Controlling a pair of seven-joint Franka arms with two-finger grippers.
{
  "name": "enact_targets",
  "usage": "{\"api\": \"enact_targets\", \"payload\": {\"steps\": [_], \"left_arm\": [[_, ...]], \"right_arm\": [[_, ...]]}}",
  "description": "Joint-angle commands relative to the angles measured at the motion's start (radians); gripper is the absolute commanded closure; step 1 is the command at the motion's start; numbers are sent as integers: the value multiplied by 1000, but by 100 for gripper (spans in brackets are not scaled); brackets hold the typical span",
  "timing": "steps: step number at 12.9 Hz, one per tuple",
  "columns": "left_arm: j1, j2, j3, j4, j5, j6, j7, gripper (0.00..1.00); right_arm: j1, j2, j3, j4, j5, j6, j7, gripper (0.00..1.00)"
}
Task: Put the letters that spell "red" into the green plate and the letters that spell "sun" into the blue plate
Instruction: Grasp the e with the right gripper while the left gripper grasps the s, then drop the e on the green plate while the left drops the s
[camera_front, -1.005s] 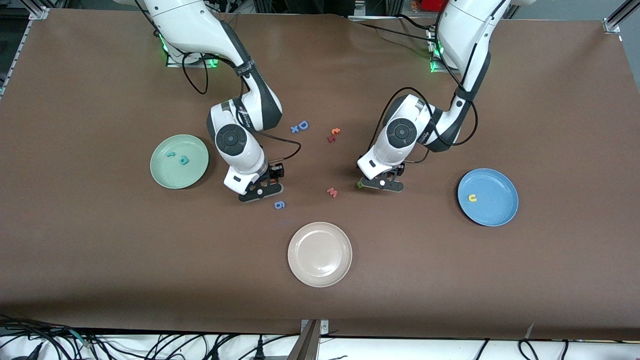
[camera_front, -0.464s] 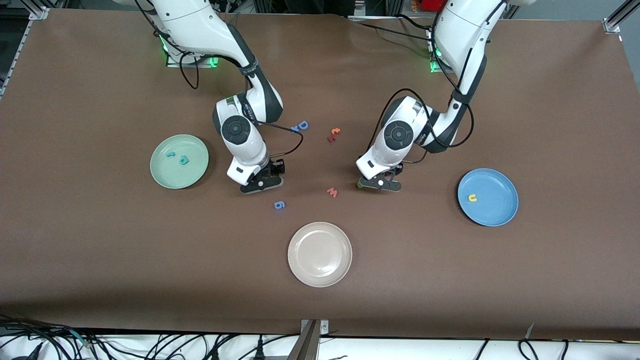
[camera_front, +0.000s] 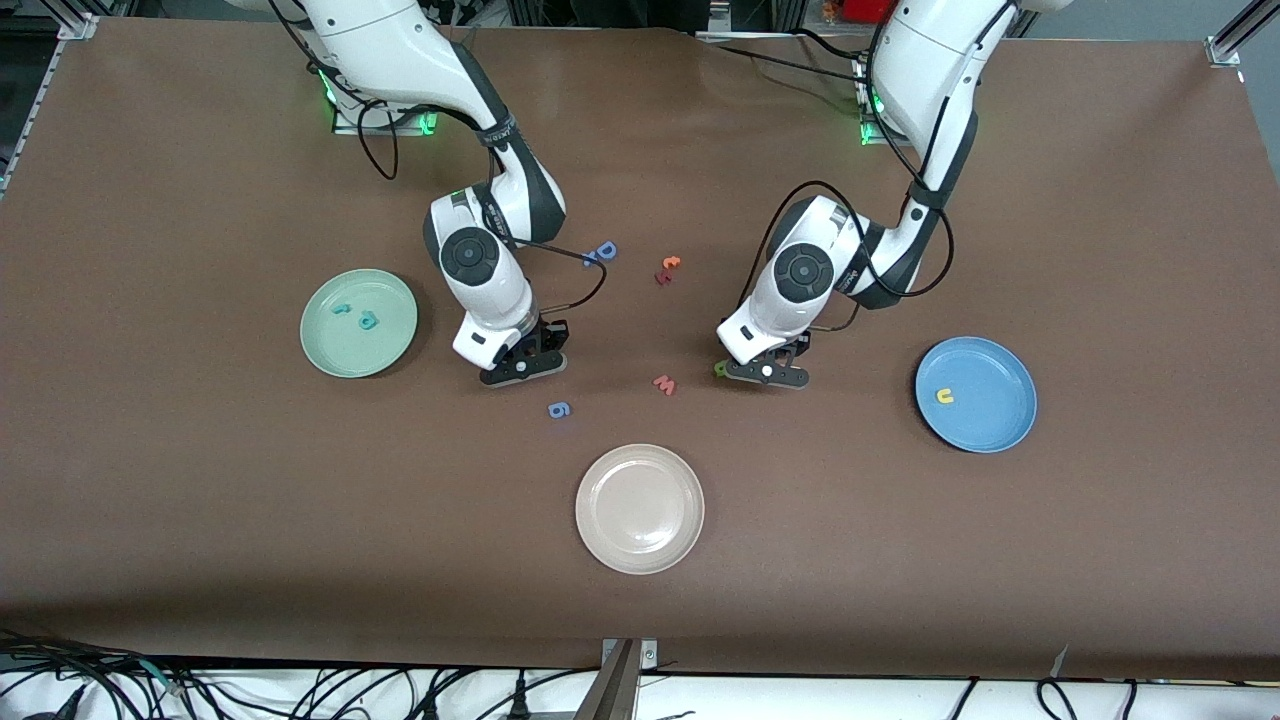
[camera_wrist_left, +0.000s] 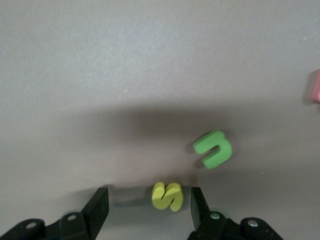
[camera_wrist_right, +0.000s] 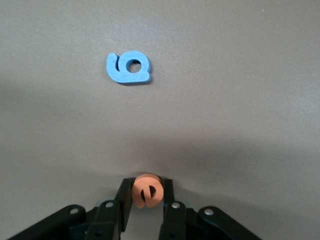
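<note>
The green plate (camera_front: 358, 323) holds the teal "r" (camera_front: 342, 309) and teal-blue "d" (camera_front: 368, 321). The blue plate (camera_front: 976, 394) holds one yellow letter (camera_front: 944, 396). The cream-white plate (camera_front: 640, 509), nearer the front camera than the green plate, holds nothing. Beside the green plate, the right gripper (camera_wrist_right: 146, 206) has its fingers pinched on the orange "e" (camera_wrist_right: 147, 190). Toward the blue plate, the left gripper (camera_wrist_left: 145, 210) sits low with fingers wide around the yellow "s" (camera_wrist_left: 167, 196) on the worktop (camera_front: 200, 500), the green "u" (camera_wrist_left: 214, 148) just beside it
</note>
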Motion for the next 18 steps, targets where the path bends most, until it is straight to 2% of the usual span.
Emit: {"api": "enact_targets", "payload": {"steps": [1, 3, 6, 9, 12, 13, 14, 18], "left_arm": [[-30, 12, 20, 12, -19, 17, 29, 26], [-38, 18, 20, 12, -19, 17, 29, 26], [-38, 21, 21, 11, -17, 17, 31, 30], [-41, 21, 30, 11, -17, 17, 31, 45], [-55, 21, 38, 11, -17, 17, 31, 55], [-55, 22, 40, 11, -17, 18, 31, 56], [-55, 22, 38, 11, -17, 18, 31, 60], [-55, 24, 40, 11, -17, 17, 31, 82]], "right_arm": [[1, -18, -15, -14, 12, -24, -26, 85], [1, -45, -51, -6, 12, -82, -63, 85], [0, -101, -150, -11, 11, -217, -199, 85], [-3, -114, -250, -20, 12, -349, -331, 85], [-5, -153, -342, -20, 12, -501, -437, 85], [-5, -150, -362, -26, 14, -535, -492, 85], [-13, -150, -388, -53, 14, -540, -517, 85], [-106, -98, -394, -75, 16, -502, -572, 85]]}}
